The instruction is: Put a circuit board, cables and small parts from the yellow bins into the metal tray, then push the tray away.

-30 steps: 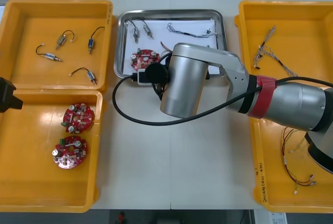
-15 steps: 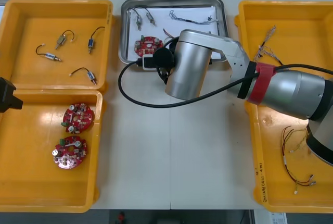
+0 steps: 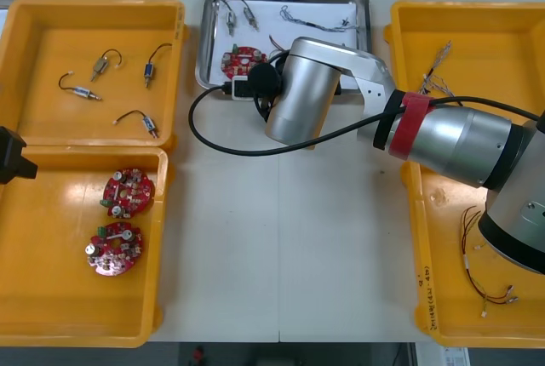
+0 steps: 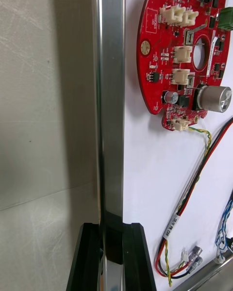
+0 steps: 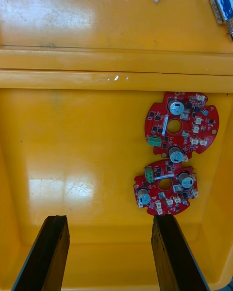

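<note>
The metal tray [image 3: 207,42] lies at the far middle of the table, white inside. In it are a red circuit board [image 3: 242,61], small metal parts [image 3: 239,17] and a blue and white cable [image 3: 311,19]. My right arm [image 3: 298,98] reaches over the tray's near rim. In the right wrist view my right gripper [image 4: 112,230] is shut on the tray's rim [image 4: 110,102], with the board [image 4: 187,53] and a red and yellow cable [image 4: 194,194] just inside. My left gripper [image 5: 109,223] hangs open over the near left bin [image 3: 51,298].
Two more circuit boards [image 3: 128,191] [image 3: 112,248] lie in the near left bin. The far left bin [image 3: 34,17] holds several small metal parts [image 3: 102,64]. The right bins hold twisted cables [image 3: 438,77] and red and yellow cables [image 3: 485,264]. Bare table stretches between the bins [image 3: 281,247].
The tray has slid away from me toward the table's far edge, with my right gripper following on its near rim. The left arm has not moved.
</note>
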Robot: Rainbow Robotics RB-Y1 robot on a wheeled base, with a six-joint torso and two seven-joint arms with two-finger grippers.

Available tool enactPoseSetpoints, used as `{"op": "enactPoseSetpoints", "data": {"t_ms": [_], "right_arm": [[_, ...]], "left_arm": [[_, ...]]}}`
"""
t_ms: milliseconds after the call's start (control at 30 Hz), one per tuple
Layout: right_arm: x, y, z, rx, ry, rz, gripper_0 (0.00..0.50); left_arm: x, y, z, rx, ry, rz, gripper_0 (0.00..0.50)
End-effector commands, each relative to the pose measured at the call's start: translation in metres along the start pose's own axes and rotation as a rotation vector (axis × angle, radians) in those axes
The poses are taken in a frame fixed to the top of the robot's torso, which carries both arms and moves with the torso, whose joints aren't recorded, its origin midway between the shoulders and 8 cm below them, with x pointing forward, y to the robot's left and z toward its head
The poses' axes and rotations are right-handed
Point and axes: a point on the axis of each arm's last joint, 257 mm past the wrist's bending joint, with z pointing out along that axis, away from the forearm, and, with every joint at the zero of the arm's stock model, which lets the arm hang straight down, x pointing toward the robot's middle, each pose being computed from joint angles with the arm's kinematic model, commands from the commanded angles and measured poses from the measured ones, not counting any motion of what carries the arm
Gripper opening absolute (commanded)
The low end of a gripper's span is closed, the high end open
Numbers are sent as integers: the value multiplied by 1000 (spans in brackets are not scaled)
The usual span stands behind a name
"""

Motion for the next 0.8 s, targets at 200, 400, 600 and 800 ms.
{"op": "enactPoseSetpoints", "data": {"t_ms": [200,400,600,800], "right_arm": [[-35,-43,-24,61,-64,-16,500],[-40,-31,-41,-15,-70,37,500],[-40,-6,-66,-92,-78,107,500],[-24,26,-103,-185,-57,172,500]], "left_arm": [[0,14,-13,-45,-15,57,500],[0,14,-13,-45,-15,57,500],[0,14,-13,-45,-15,57,500],[0,14,-13,-45,-15,57,500]]}}
